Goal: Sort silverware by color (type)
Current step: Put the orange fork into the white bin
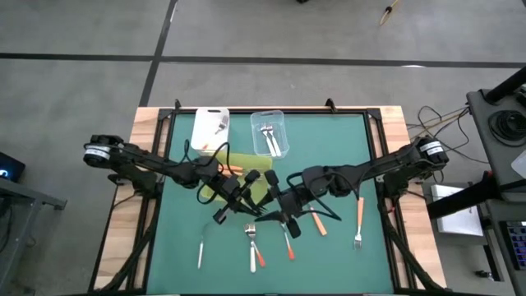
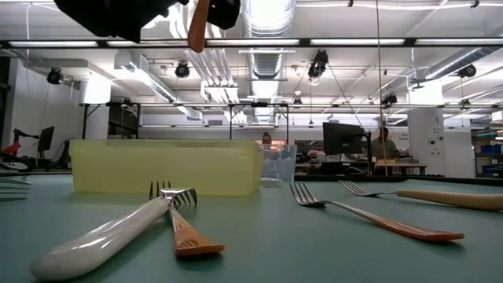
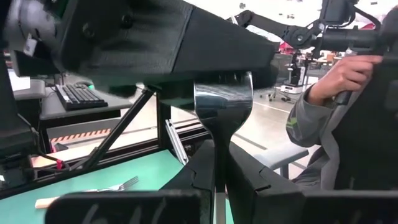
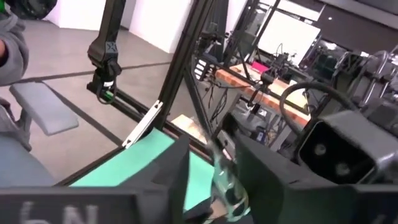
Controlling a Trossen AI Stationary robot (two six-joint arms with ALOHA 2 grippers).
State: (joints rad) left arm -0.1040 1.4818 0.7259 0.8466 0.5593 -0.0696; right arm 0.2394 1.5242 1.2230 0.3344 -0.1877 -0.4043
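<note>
My two grippers meet above the middle of the green table (image 1: 345, 140), both pointing level. My left gripper (image 1: 246, 187) is shut on a piece of silverware with a shiny silver head (image 3: 224, 102). An orange handle (image 2: 198, 23) hangs below the dark grippers in the low view. My right gripper (image 1: 279, 197) faces the left one. It stands open, its fingers (image 4: 168, 180) on either side of the shiny head (image 4: 227, 183); whether they touch it I cannot tell. More silverware lies on the near half of the table, among it a white-handled fork (image 1: 253, 248). My left gripper pinches the utensil's narrow neck (image 3: 217, 163), just below the silver head, between its two fingers (image 3: 249, 180). The fingers come in level and lie across the utensil. It stands upright, head up, lifted clear of the table.
The yellow-green tray (image 1: 240, 162) stands just beyond the grippers. A white tub (image 1: 209, 127) and a clear tub (image 1: 269, 131) holding forks stand at the far edge. Loose forks (image 1: 358, 220) (image 2: 377, 220) lie near the front. A person's hand (image 3: 342, 74) shows beyond the table.
</note>
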